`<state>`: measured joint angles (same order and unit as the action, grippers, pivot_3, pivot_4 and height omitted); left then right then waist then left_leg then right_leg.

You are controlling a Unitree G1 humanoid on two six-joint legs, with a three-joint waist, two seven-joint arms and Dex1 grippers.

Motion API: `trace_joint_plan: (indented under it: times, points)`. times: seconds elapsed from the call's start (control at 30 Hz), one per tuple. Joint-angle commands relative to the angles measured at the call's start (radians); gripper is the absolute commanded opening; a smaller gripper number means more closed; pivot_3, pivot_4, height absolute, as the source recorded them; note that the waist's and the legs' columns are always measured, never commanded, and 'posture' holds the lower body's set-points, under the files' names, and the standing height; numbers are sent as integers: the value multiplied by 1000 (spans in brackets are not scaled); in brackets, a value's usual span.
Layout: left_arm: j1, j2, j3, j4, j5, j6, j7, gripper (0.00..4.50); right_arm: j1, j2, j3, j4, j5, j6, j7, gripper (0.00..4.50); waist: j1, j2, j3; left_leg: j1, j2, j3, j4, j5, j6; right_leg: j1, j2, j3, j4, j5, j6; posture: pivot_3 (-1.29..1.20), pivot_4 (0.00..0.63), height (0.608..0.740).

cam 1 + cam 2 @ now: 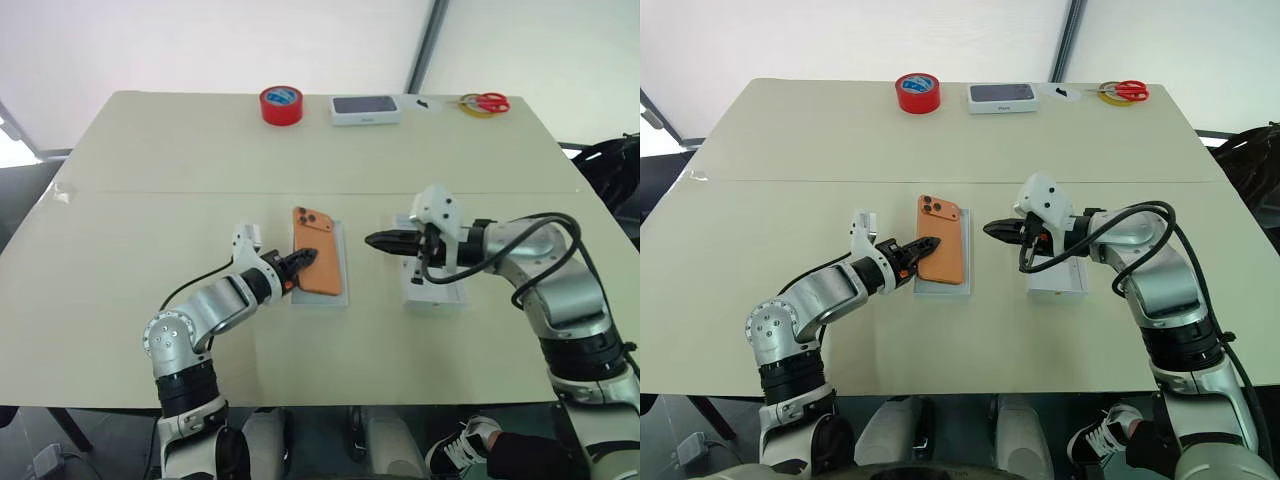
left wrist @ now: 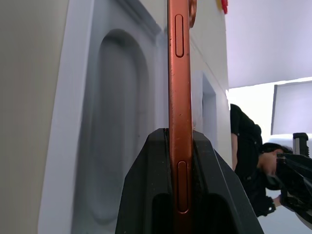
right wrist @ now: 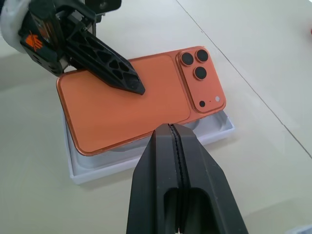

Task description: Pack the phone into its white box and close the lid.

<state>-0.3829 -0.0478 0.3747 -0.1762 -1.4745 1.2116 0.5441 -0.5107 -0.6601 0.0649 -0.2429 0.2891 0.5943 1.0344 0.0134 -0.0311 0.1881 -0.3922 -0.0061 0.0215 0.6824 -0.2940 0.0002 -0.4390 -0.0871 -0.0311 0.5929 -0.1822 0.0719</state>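
The slim orange smartphone (image 3: 127,103), back up with three lenses on a raised block at its far corner, is held just over a shallow white tray with a moulded oval recess (image 3: 146,155) near the middle of the pale beige tabletop (image 1: 150,230), slightly askew to the tray's walls. The left gripper (image 1: 925,246) is clamped on the phone's long left edge, fingers above and below it. The right gripper (image 1: 990,229) hovers just right of the phone, apart from it, its two black fingers pressed together on nothing. Beneath the right arm lies another flat white cardboard piece (image 1: 436,291). Open tabletop surrounds both on every side. Along the far edge stand a red tape roll (image 1: 281,104), a white box with a dark top (image 1: 366,108) and red-handled scissors (image 1: 487,102), well apart from the work.
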Motion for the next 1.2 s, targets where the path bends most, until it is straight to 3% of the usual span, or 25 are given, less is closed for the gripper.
trace_joint_plan:
  times: [0.03, 0.27, 0.37, 0.5, 0.6, 0.83, 1.03, 1.13, 1.2]
  points:
    - [-7, 22, -50, -3, -44, -36, -31, 39, -5, -19, -29, -43, 21, -14, -15, 0, 0, 0, 0, 0, 0, 0, 0, 0, 0, 0, 0, 0, 0, 0, 0, 0, 150, 732]
    - [-2, 66, -108, 13, -59, -67, -38, 39, -14, -17, -14, -32, 26, -23, -32, 0, 0, 0, 0, 0, 0, 0, 0, 0, 0, 0, 0, 0, 0, 0, 0, 0, 150, 732]
    - [3, 78, -128, 6, -76, -84, -32, 1284, -17, -14, -7, -26, 23, -29, -35, 0, 0, 0, 0, 0, 0, 0, 0, 0, 0, 0, 0, 0, 0, 0, 0, 0, 150, 732]
    - [5, 108, -142, -16, -124, -113, -19, 3271, -18, -13, 4, -23, 18, -36, -38, 0, 0, 0, 0, 0, 0, 0, 0, 0, 0, 0, 0, 0, 0, 0, 0, 0, 150, 732]
    - [5, 159, -141, -47, -172, -133, -7, 3271, -17, -14, 9, -25, 17, -38, -40, 0, 0, 0, 0, 0, 0, 0, 0, 0, 0, 0, 0, 0, 0, 0, 0, 0, 150, 732]
    - [-5, 416, -128, -139, -226, -156, -27, 3271, -59, 1, 114, 38, -87, -50, -90, 0, -1, 1, 0, 1, 1, 0, 0, 0, 0, 0, 1, 0, 1, 0, 0, 0, 150, 732]
    - [0, 579, -158, -169, -142, -148, -107, 3271, -118, 43, 200, 144, -198, -63, -160, 0, -1, 1, 1, 0, 0, 0, 0, 0, -1, 0, 0, 0, 1, 0, 0, 0, 150, 732]
    - [25, 643, -164, -191, -61, -149, -172, 2496, -138, 63, 228, 175, -231, -54, -175, 0, -2, 2, 1, 0, 0, 1, 0, 0, -1, 0, 1, 0, 0, 0, 0, 0, 150, 732]
    - [57, 694, -193, -194, 35, -135, -227, 1533, -150, 71, 252, 198, -265, -48, -192, 0, -3, 2, 1, 0, 0, 1, -1, 0, -1, -1, 1, 0, 1, 0, 0, 0, 150, 732]
